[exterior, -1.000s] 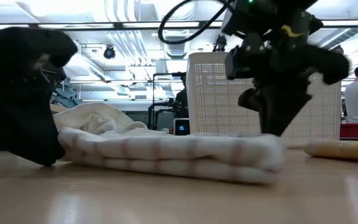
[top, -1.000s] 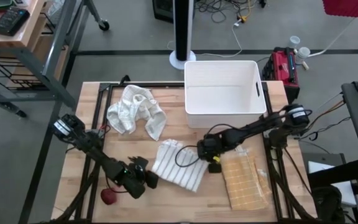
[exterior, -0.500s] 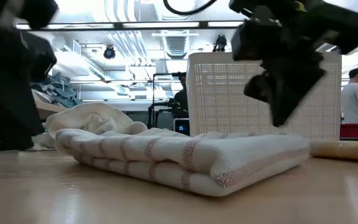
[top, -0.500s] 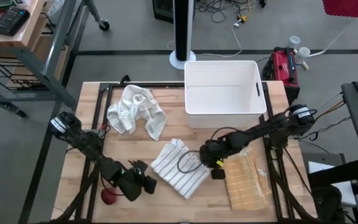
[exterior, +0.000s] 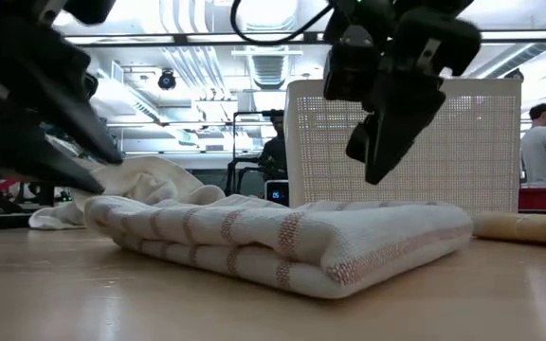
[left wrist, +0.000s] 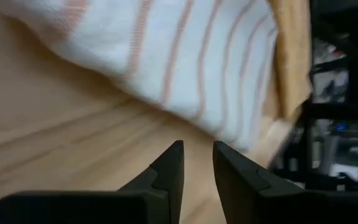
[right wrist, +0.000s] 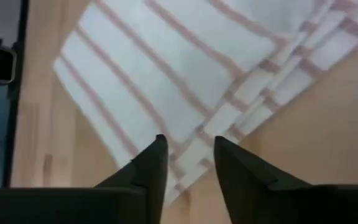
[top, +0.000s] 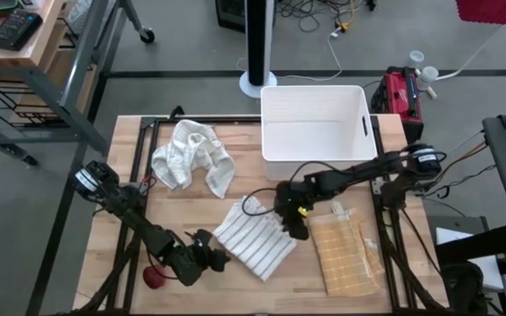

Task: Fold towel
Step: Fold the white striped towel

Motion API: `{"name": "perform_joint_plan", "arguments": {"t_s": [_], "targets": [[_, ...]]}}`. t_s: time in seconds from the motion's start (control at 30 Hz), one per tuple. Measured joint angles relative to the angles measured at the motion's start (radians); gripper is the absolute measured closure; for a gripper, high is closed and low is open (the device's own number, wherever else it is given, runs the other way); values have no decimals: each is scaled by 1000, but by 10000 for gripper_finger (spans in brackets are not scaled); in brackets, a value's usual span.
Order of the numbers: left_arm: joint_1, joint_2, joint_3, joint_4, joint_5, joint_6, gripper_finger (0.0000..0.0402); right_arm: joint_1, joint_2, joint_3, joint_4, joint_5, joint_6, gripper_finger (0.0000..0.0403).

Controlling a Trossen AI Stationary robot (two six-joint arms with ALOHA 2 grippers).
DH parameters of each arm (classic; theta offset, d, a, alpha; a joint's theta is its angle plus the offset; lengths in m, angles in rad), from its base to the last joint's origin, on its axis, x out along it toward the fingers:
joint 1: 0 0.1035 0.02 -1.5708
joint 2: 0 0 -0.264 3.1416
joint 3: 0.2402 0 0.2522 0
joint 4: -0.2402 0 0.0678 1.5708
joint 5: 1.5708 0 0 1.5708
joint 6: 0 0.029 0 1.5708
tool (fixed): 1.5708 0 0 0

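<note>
Towel (top: 252,238), striped, folded, lies mid-surface between both tools. Soft, light, limp; layers likely slip, so pinch edge or corner through all layers. Right tool (top: 298,230) just above its far edge, narrow gap, empty. Left tool (top: 220,261) at near corner, narrow gap, empty.

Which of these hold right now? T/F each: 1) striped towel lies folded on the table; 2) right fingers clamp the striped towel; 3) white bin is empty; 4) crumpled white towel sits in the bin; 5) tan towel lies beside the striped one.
1) The striped towel lies folded on the table. True.
2) The right gripper clamps it. False: its fingers are apart, above the towel's edge, holding nothing.
3) The white bin is empty. True.
4) The crumpled white towel sits in the bin. False: it lies on the table beside the bin.
5) The tan towel lies beside the striped one. True.
</note>
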Motion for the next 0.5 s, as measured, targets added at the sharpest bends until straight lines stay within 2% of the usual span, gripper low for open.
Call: {"name": "perform_joint_plan", "arguments": {"t_s": [0.23, 0.37, 0.5], "targets": [[25, 21, 1, 2, -89, -186, 272, -1, 8, 0, 31, -1, -37, 211], [49, 48, 1, 24, -17, -217, 239, -2, 8, 0, 35, 1, -53, 190], [53, 62, 0, 81, 4, -247, 213, -1, 8, 0, 28, 0, -78, 176]]}}
